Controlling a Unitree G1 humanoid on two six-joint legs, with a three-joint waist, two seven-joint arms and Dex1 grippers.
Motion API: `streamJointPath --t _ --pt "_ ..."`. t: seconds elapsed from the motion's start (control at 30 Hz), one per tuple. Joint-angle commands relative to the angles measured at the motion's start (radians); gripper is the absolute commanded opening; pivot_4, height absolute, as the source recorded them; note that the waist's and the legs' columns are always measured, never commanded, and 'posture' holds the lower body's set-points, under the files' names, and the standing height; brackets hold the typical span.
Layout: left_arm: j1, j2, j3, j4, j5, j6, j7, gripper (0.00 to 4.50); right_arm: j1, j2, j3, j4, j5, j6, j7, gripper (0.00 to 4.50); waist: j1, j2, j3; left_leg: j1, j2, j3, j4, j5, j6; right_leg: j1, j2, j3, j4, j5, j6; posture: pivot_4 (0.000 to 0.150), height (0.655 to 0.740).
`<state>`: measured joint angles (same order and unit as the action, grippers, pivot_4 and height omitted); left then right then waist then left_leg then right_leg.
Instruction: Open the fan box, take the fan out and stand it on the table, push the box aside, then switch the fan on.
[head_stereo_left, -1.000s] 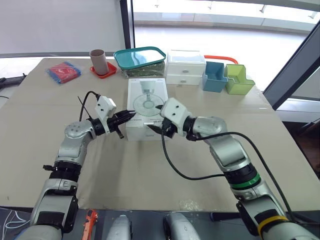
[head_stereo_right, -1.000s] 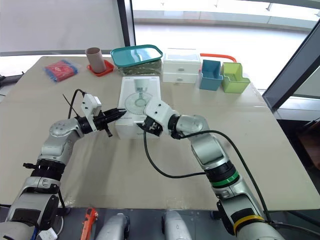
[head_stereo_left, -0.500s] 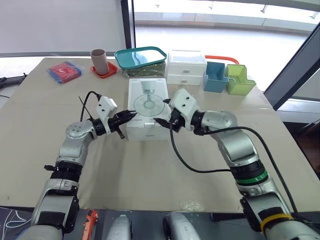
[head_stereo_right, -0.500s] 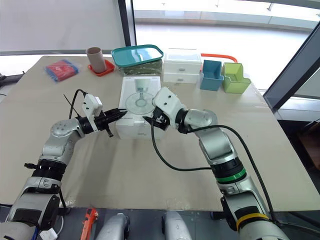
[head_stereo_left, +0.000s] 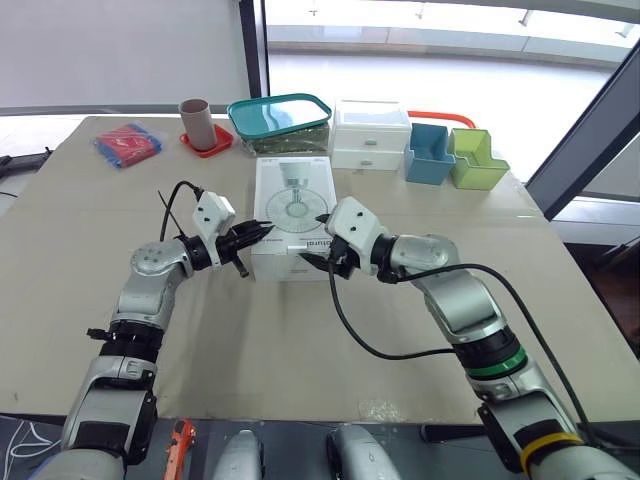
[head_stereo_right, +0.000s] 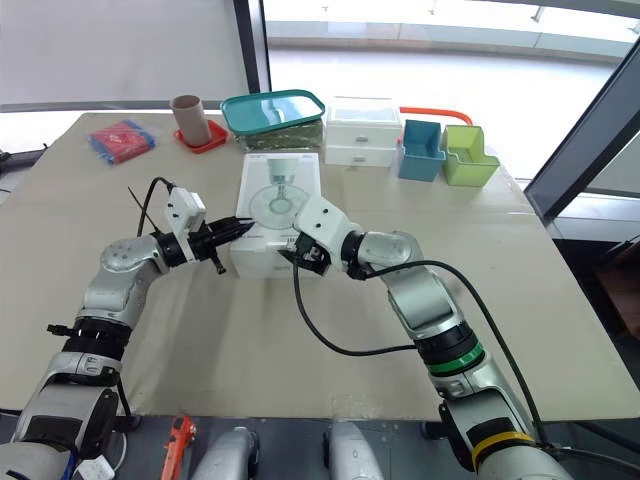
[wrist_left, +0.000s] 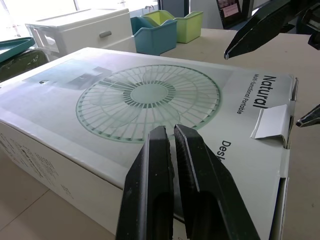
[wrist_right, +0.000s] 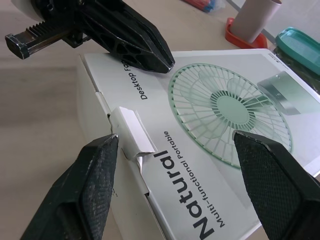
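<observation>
Well left of the fan box (head_stereo_left: 293, 215) and farther back: a red-and-blue packet (head_stereo_left: 127, 143), then a brown cup (head_stereo_left: 196, 123) on a red coaster. Bare tabletop (head_stereo_left: 80, 230) left of the box, open all the way to that edge.

Left pincer (head_stereo_left: 258, 237) at the box's near left corner: clenched on nothing, black tips pressed together, resting at the rim of the top face.

Box itself: flat and closed in the middle of the tabletop, printed fan facing up, long sides running away from the robot. Just behind its far end, a teal-lidded container (head_stereo_left: 281, 118) and a white drawer unit (head_stereo_left: 372, 133), little room between them and the box.

At the box's near end, a small white tab (wrist_right: 131, 134) standing out from the seam. Right pincer (head_stereo_left: 313, 238) released, spread wide at that end, one finger over the top face, the other low beside the tab; touching or not, cannot tell.

Right of the box and back: a blue bin (head_stereo_left: 430, 152) and a green bin (head_stereo_left: 476, 158) side by side. Open tabletop right of the box and in front of it, out to the near edge.
</observation>
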<state>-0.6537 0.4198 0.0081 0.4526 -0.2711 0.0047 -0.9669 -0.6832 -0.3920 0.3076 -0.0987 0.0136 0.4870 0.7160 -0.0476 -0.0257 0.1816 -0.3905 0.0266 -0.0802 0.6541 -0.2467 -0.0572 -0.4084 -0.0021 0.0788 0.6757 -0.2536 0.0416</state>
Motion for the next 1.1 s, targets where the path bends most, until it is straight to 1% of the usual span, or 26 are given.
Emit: streamJointPath --t 0.03,0.2,0.37,0.53,0.7,0.83,0.97,1.1 --pt "0.010 0.012 -0.019 0.016 0.032 0.015 -0.001 0.34 -0.029 0.006 -0.019 -0.001 -0.008 -0.001 -0.016 3.73 0.000 0.000 0.000 0.000 0.000 0.000 0.000 0.000 0.000 0.000 0.000 0.000 0.000 0.000 0.000 0.150 0.7400" --pt "0.014 0.011 -0.023 0.015 0.036 0.012 -0.004 0.34 -0.045 0.019 -0.056 0.021 0.018 0.026 -0.026 3.73 0.000 0.000 0.000 0.000 0.000 0.000 0.000 0.000 0.000 0.000 0.000 0.000 0.000 0.000 0.000 0.150 0.7400" --pt "0.020 0.007 -0.031 0.009 0.041 0.009 -0.005 0.34 -0.076 0.042 -0.112 0.067 0.039 0.071 -0.072 3.73 0.000 0.000 0.000 0.000 0.000 0.000 0.000 0.000 0.000 0.000 0.000 0.000 0.000 0.000 0.000 0.150 0.7400" --pt "0.022 0.008 -0.037 0.007 0.043 0.008 -0.006 0.34 -0.102 0.076 -0.187 0.084 0.098 0.146 -0.105 3.73 0.000 0.000 0.000 0.000 0.000 0.000 -0.001 0.000 0.000 0.000 0.000 0.000 0.000 0.000 0.000 0.150 0.7400" --pt "0.021 0.008 -0.038 0.011 0.044 0.006 -0.006 0.34 -0.091 0.048 -0.194 0.091 0.092 0.150 -0.105 3.73 0.000 0.000 0.000 0.000 0.000 0.000 -0.001 0.000 0.000 0.000 0.000 0.000 0.000 0.000 0.000 0.150 0.7400" --pt "0.022 0.008 -0.040 0.017 0.047 0.001 -0.006 0.34 -0.025 -0.025 -0.219 0.022 0.148 0.178 -0.031 3.73 0.000 0.000 0.000 0.000 0.000 0.000 -0.001 0.000 0.000 0.000 0.000 0.000 0.000 0.000 0.000 0.150 0.7400" --pt "0.019 0.006 -0.041 0.024 0.047 -0.002 -0.007 0.34 0.065 -0.082 -0.257 -0.129 0.279 0.199 0.087 3.73 -0.001 0.000 0.000 0.000 0.000 0.000 -0.001 -0.001 0.001 0.000 0.000 0.000 -0.001 -0.001 0.000 0.150 0.7400" --pt "0.014 0.003 -0.040 0.032 0.050 -0.006 -0.009 0.34 0.116 -0.132 -0.264 -0.181 0.313 0.200 0.117 3.73 -0.002 0.000 0.000 0.001 0.000 0.000 -0.001 0.000 0.001 0.000 0.000 0.000 -0.001 -0.001 0.000 0.150 0.7400"
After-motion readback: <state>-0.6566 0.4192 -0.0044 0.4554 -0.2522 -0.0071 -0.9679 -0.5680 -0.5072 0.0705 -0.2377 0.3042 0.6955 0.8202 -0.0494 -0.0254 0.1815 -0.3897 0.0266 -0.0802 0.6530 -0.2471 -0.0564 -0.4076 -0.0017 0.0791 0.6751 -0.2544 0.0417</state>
